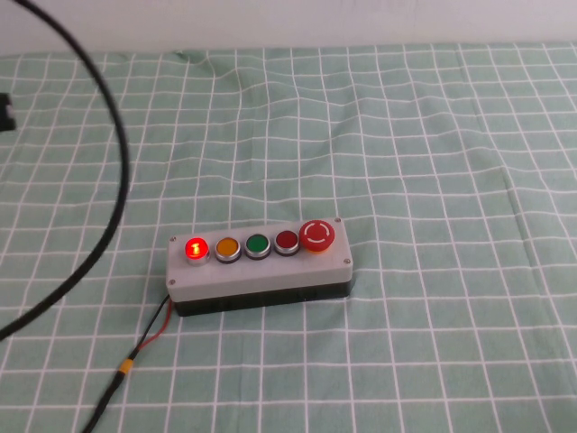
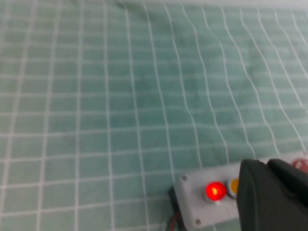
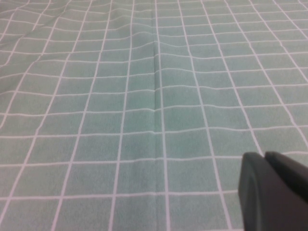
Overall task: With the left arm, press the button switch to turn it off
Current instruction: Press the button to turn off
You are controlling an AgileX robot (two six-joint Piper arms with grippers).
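The button switch [image 1: 195, 249] glows red at the 9 o'clock end of the grey button box [image 1: 261, 271], beside the yellow button [image 1: 225, 247], on the checked desk [image 1: 433, 162]. The left tool [image 2: 272, 199] hangs off to the left of the box, its fingers seemingly together and holding nothing. The right tool [image 3: 274, 192] hovers over bare cloth, likewise closed and empty. The press should come straight down, centred, clear of the yellow neighbour.

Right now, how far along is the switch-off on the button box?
Done: nothing yet; the button switch glows red on the grey box. In hand: the left claw is off to the left of the box with its fingers together, not touching the button. The right claw, also shut, is over bare cloth. Left: descend, press, light out.
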